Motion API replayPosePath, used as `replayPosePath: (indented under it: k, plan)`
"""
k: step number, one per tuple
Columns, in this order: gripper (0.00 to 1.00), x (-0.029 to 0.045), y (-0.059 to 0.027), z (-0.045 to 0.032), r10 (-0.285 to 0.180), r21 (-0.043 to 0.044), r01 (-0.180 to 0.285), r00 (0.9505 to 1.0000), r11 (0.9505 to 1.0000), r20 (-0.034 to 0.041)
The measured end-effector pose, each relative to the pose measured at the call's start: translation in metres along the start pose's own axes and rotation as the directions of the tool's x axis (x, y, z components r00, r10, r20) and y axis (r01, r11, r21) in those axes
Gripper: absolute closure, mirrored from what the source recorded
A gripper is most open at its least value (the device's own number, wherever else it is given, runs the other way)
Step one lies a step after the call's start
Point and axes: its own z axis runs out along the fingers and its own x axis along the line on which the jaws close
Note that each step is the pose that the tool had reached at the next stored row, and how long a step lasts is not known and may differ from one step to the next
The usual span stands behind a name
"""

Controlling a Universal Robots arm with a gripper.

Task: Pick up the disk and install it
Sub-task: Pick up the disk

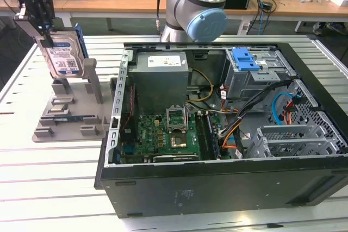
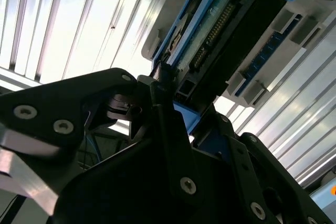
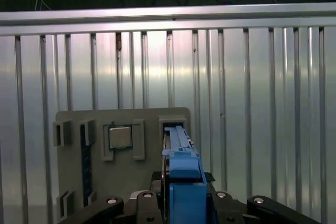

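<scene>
- One step looks done: the fingers (image 1: 44, 25) are clamped on the disk (image 1: 65, 58), which hangs upright over the grey stand (image 1: 68, 115).
- Installing is left: the drive bay (image 1: 247, 82) in the computer case (image 1: 217, 188) is well apart.

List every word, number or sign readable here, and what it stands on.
None can be read.
Label on the disk, held in the gripper: too small.
White label on the power supply: too small.
Pale print on the computer case wall: blurred.
</scene>
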Motion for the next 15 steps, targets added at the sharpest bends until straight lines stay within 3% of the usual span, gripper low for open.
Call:
replayPosePath:
  k: [15]
  plan:
    - [0.63, -0.0006, -0.0001, -0.0231, 0.0, 0.0, 0.0, 1.0, 1.0, 0.0]
